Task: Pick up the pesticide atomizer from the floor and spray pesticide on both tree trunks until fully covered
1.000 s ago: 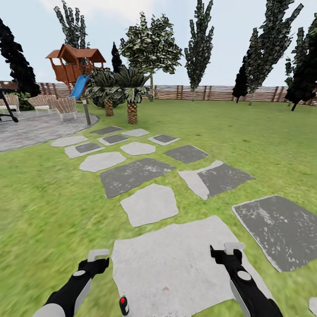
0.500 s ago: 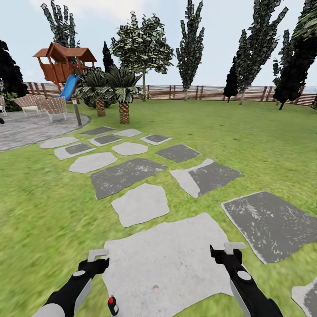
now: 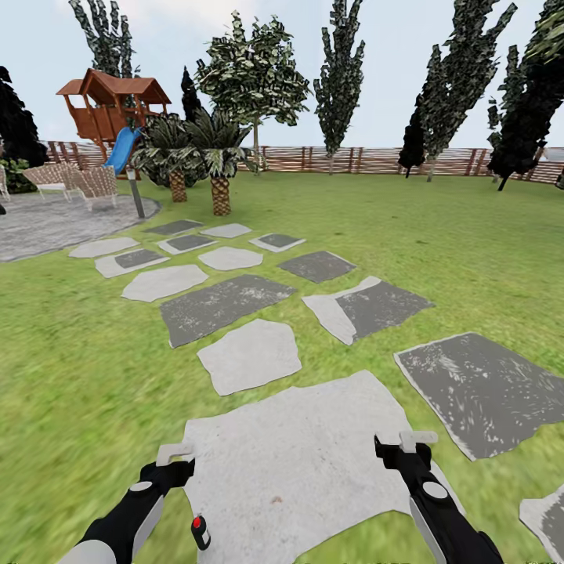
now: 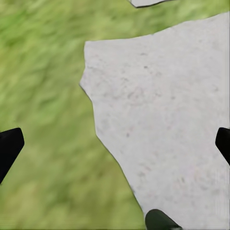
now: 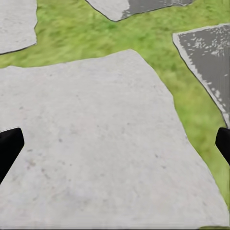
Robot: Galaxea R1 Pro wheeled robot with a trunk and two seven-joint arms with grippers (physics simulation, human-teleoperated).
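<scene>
Lawn (image 3: 439,235) and slabs (image 3: 313,462) shifted a little in the head view since a second ago: camera turned, nothing else. Atomizer (image 3: 200,532) upright at slab edge, just beside left gripper (image 3: 174,453). Both grippers, right (image 3: 417,439) too, spread and empty. Pickup not yet begun.

Green grass lawn (image 3: 470,235) with pale grey and dark, white-flecked grey paving slabs (image 3: 298,462). Black atomizer (image 3: 201,533) with red top. Brown slatted fence (image 3: 376,159). Reddish-brown playhouse (image 3: 110,110) with blue slide (image 3: 121,150). Black-and-white arms, with black left gripper (image 3: 174,462) and black right gripper (image 3: 409,448), black fingertips. Pale blue sky.
</scene>
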